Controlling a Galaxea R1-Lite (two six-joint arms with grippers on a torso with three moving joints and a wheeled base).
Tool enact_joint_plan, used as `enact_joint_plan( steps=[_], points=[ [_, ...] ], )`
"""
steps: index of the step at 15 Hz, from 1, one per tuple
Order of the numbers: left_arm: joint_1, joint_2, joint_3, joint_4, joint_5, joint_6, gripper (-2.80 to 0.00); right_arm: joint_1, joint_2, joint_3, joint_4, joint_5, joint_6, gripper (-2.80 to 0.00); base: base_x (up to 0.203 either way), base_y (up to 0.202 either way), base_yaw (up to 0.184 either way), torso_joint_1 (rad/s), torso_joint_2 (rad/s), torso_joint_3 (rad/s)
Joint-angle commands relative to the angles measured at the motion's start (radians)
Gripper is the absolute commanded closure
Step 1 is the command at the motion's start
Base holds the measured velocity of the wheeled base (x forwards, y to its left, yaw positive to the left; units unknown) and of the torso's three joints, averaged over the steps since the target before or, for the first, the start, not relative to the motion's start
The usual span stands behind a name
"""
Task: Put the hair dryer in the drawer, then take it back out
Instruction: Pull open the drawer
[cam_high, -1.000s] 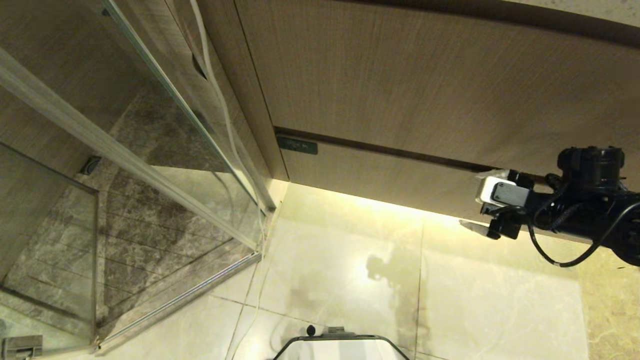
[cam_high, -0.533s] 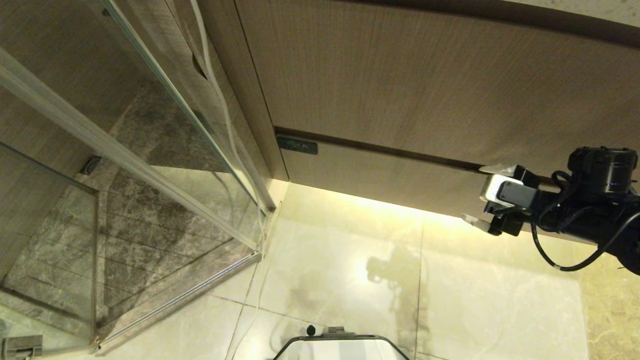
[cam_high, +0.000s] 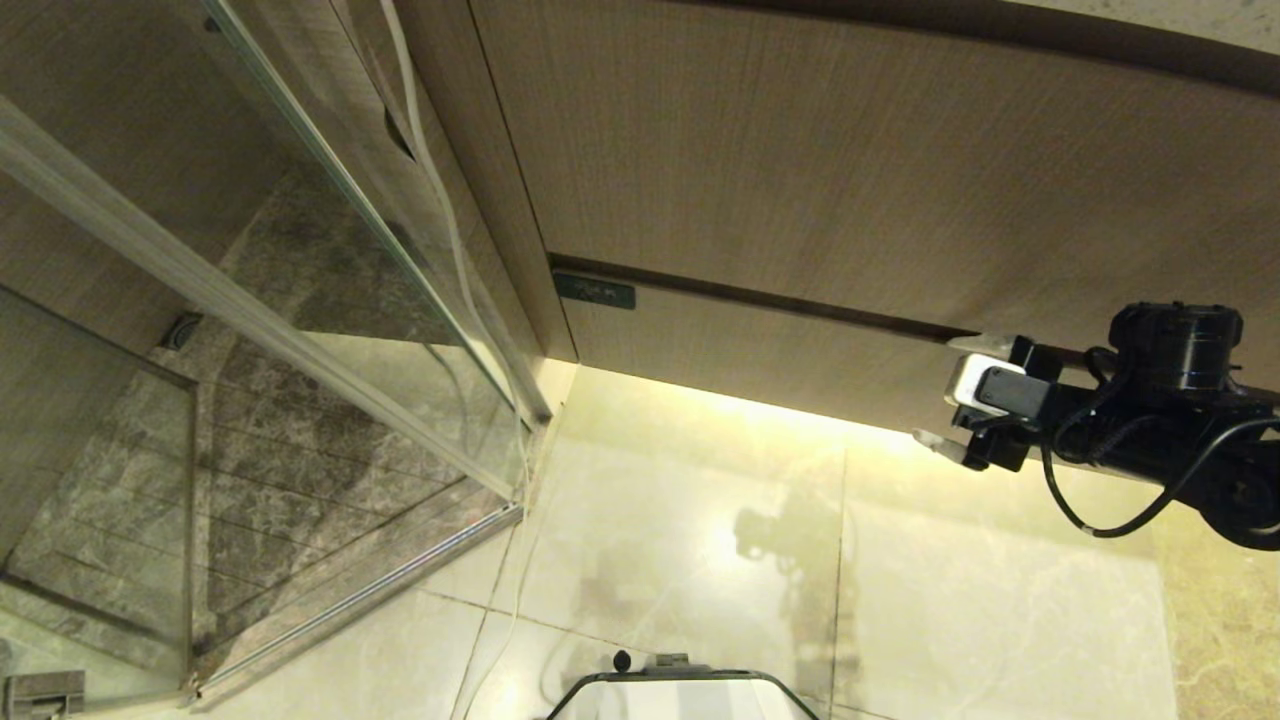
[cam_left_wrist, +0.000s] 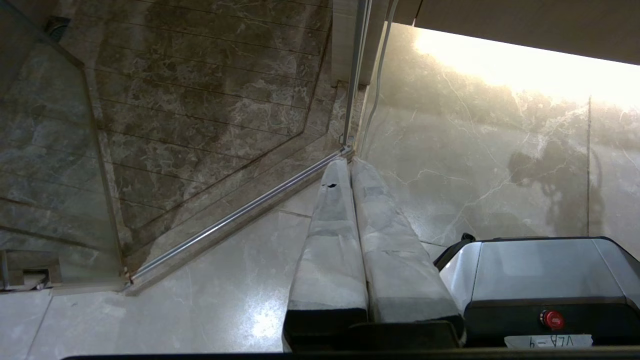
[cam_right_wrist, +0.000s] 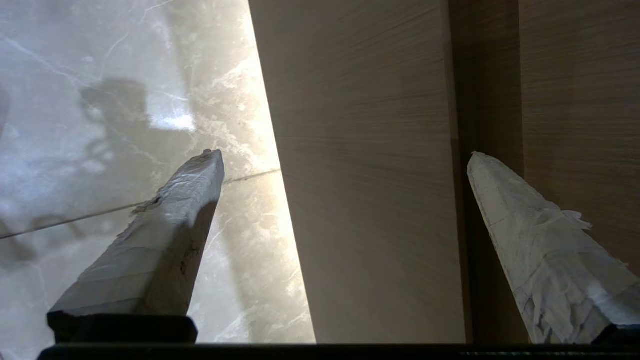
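Note:
The drawer is the low, wide wood-grain front with a dark label plate at its left corner, and it stands closed. My right gripper is open at the drawer's right part. In the right wrist view the drawer front fills the space between the fingers of the right gripper. One finger lies over the dark gap above the drawer, the other over the lit floor below it. My left gripper hangs shut and empty over the floor. The hair dryer is out of view.
A taller wood-grain panel sits above the drawer. A glass shower door with a metal frame stands at the left, and a thin white cord hangs beside it. My base is on the glossy marble floor.
The right gripper has shifted slightly left along the drawer front, still open. The drawer has not moved.

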Motion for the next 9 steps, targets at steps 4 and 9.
enact_joint_plan(
  steps=[4,9],
  points=[
    [0.000,0.002,0.000,0.000,0.000,0.000,0.00,0.000,0.079,-0.057,-0.037,0.001,0.001,-2.80,0.000,0.000,0.000,0.000,0.00,0.000],
    [0.000,0.002,0.000,0.000,0.000,0.000,0.00,0.000,0.119,-0.080,-0.079,-0.001,0.002,-2.80,0.000,0.000,0.000,0.000,0.00,0.000]
  ],
)
